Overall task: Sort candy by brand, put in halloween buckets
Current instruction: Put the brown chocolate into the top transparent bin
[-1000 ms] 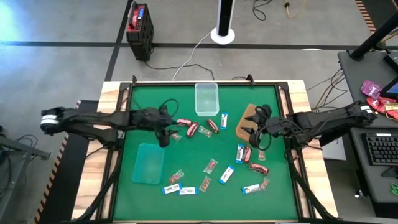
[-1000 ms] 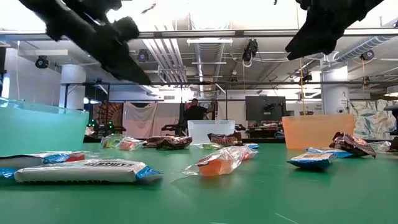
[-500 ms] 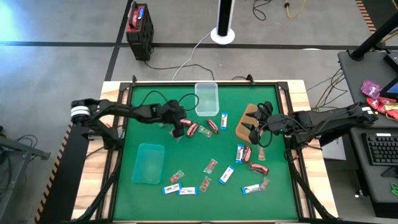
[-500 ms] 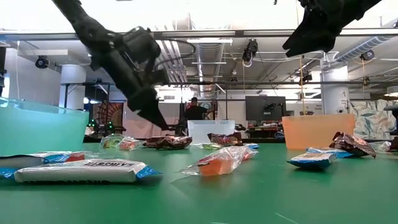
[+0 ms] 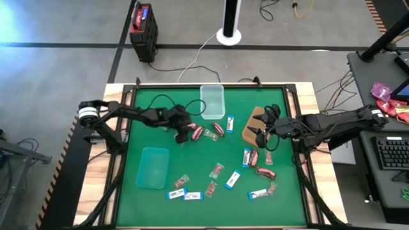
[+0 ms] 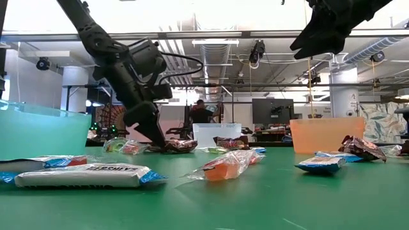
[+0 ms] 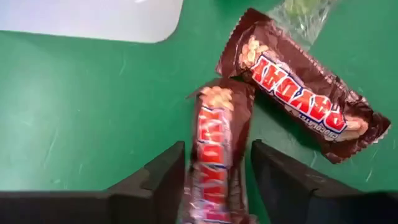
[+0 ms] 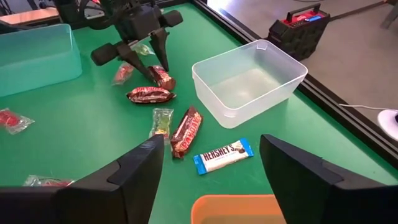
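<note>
The dark brown wrapped PayDay bar (image 7: 214, 163) you are after lies flat on the green table mat (image 5: 192, 166) near the clear rectangular plastic tub (image 5: 212, 101), touching a second PayDay bar (image 7: 305, 106), with the left gripper (image 7: 214, 171) lowered over it, its jaws apart on either side of the wrapper and not visibly clamped. Expect the neighbouring bar to shift as the fingers meet. The right gripper (image 8: 211, 165) waits with jaws wide apart above the brown rounded tray (image 5: 254, 124), probably the drop point for this brand.

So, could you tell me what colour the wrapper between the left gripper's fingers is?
Dark brown with red lettering, on the candy bar; the left wrist view shows it best.
</note>
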